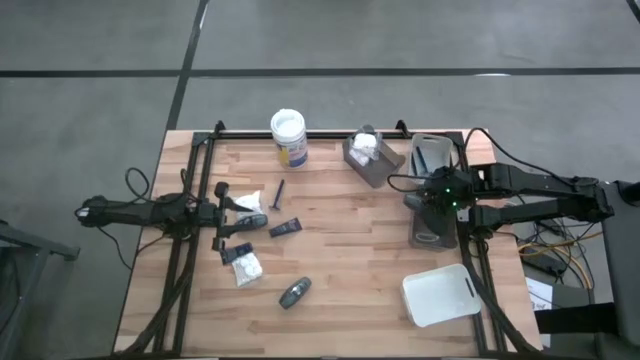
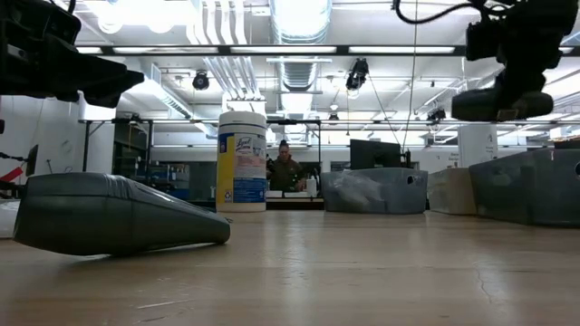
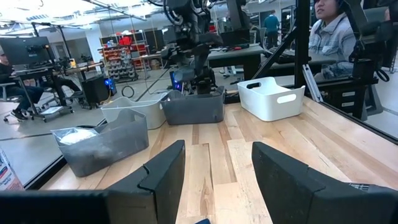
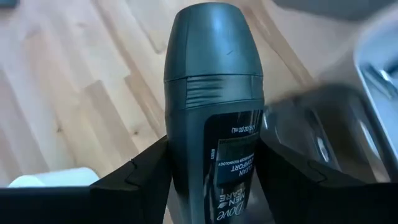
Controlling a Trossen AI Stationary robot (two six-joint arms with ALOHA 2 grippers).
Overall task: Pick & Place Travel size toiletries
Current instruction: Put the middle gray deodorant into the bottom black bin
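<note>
On the left of the desk the left gripper hovers well above a cluster of toiletries, its fingers standing apart with nothing between them. Under and beside it lie two white puffy packets, one above the gripper in the high view and one below it, with a thin dark stick and a small dark tube just to their right. Nearer the front edge a dark grey oval bottle lies on its side, well apart from the rest; the low view shows it large at the left, lying flat on the wood.

At the back edge stands a white-lidded wipes canister with a blue and yellow label; the writing on it is too small to read for certain. To its right sits a grey bin holding something white.

Farther right, the right gripper hangs over a second grey bin and clamps a dark grey roll-on deodorant, cap pointing away from the wrist. Its label reads "Dove MEN+CARE", with "COMFORT" in smaller print beside it. A third, paler bin stands just behind that grey one, and a white bin with a slot handle sits near the front right corner.

Beyond the desk, the wrist and low views show a workshop with people seated at benches.
</note>
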